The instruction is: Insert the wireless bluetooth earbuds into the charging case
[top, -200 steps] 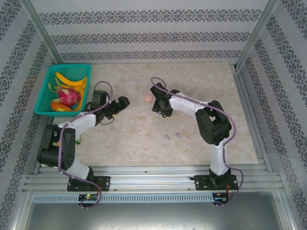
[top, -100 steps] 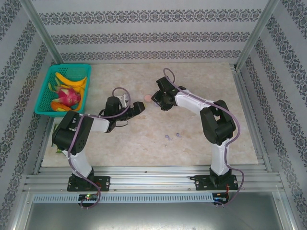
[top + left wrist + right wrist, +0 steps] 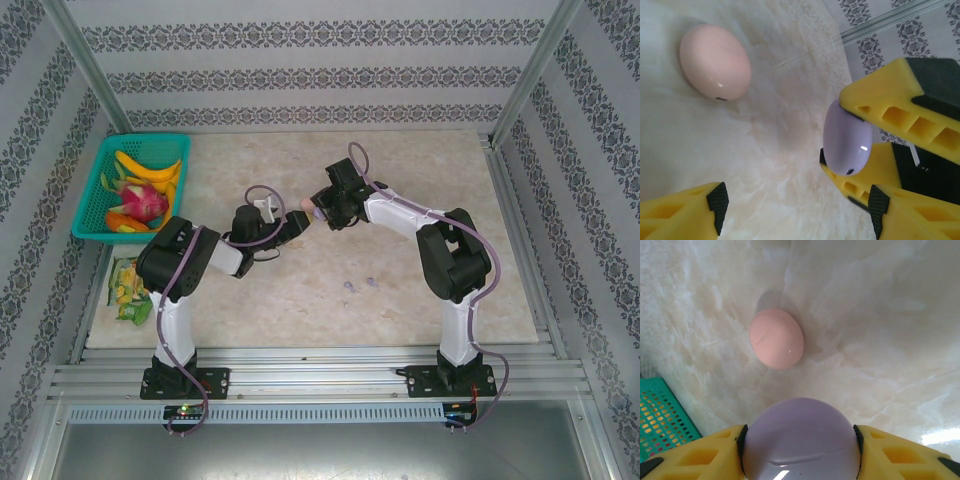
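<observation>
Top: left gripper (image 3: 296,222) and right gripper (image 3: 322,211) sit nose to nose mid-table. Two tiny purple earbuds (image 3: 350,287) lie loose on the table (image 3: 300,300), well apart from both grippers, lower in the picture. Left wrist: own fingers spread, nothing between them. Pink case (image 3: 715,62) lies closed on the table; purple case (image 3: 847,145) nearby, clamped between the right gripper's yellow fingers. Right wrist: purple case pinched on both sides, pink case just beyond it, corner of green basket (image 3: 660,415) at left.
</observation>
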Robot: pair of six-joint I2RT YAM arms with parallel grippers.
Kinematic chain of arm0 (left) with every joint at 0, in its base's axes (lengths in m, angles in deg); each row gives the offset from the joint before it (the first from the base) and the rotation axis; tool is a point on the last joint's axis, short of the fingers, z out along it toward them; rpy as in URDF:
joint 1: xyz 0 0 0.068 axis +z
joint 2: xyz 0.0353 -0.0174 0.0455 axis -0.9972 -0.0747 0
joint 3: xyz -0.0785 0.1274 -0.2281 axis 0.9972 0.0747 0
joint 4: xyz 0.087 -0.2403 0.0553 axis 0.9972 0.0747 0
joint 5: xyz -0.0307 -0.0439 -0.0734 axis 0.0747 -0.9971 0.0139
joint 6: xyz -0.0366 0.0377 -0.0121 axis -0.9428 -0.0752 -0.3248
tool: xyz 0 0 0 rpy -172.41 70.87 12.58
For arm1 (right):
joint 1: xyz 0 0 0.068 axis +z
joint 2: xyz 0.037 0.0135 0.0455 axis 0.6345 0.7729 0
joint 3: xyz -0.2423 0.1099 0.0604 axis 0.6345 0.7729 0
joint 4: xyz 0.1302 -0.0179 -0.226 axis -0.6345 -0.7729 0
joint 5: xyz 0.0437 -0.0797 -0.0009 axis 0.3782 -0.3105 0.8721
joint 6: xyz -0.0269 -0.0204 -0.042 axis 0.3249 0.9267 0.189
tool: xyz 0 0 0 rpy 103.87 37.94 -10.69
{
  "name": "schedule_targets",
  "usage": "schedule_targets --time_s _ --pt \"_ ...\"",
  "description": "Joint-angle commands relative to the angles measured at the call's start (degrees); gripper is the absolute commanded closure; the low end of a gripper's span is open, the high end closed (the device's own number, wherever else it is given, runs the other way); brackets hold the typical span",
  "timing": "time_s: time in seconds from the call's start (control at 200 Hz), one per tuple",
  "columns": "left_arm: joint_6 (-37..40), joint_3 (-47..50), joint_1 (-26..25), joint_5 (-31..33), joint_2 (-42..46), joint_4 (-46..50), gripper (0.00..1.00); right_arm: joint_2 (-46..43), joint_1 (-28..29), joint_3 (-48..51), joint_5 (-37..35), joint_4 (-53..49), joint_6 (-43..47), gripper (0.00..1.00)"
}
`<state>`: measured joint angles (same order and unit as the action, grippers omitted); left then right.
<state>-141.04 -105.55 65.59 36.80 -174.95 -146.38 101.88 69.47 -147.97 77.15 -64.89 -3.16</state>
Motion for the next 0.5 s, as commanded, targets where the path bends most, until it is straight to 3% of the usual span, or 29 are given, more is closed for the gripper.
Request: schedule_targets --time_s 0.0,0.495 --pt "-1.39 -2.55 -1.32 0.99 -1.31 -5.26 0.26 -0.16 -0.58 0.75 0.93 1.12 -2.44 0.48" --pt "-2.77 -6.02 -3.07 2.6 -4.36 -6.14 0.4 -0.48 -0.12 1.54 2.08 2.82 -3.5 0.49"
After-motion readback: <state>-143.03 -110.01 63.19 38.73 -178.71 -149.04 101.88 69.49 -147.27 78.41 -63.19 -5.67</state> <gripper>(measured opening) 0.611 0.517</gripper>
